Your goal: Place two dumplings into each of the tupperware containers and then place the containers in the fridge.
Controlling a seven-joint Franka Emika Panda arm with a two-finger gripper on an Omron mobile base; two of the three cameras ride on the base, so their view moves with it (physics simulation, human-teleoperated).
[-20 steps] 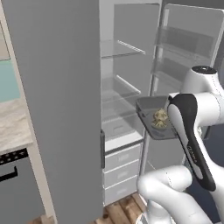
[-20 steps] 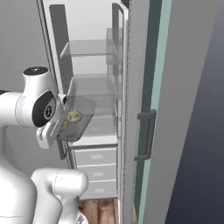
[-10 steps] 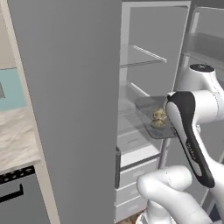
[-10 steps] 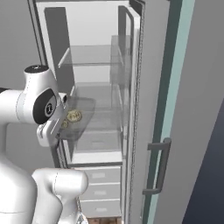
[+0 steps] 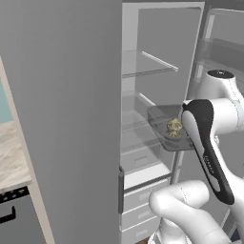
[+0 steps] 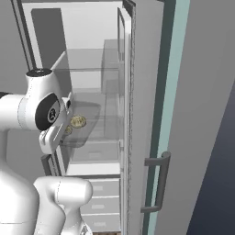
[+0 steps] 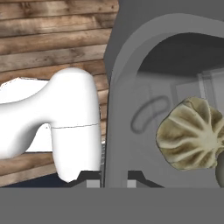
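Flat even render light, soft, shadowless

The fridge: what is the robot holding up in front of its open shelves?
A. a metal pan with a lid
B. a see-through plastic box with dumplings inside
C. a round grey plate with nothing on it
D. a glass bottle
B: the arm holds a shallow see-through box with tan dumplings at the open fridge.

The fridge [image 6: 98, 50] stands open, its door [image 6: 137, 114] swung to the right with a dark handle [image 6: 158, 183] low on its edge. The white arm [image 6: 41, 114] holds a tupperware container [image 6: 89, 124] before the glass shelves, with dumplings [image 6: 77, 122] inside. Drawers [image 6: 103, 202] sit below.
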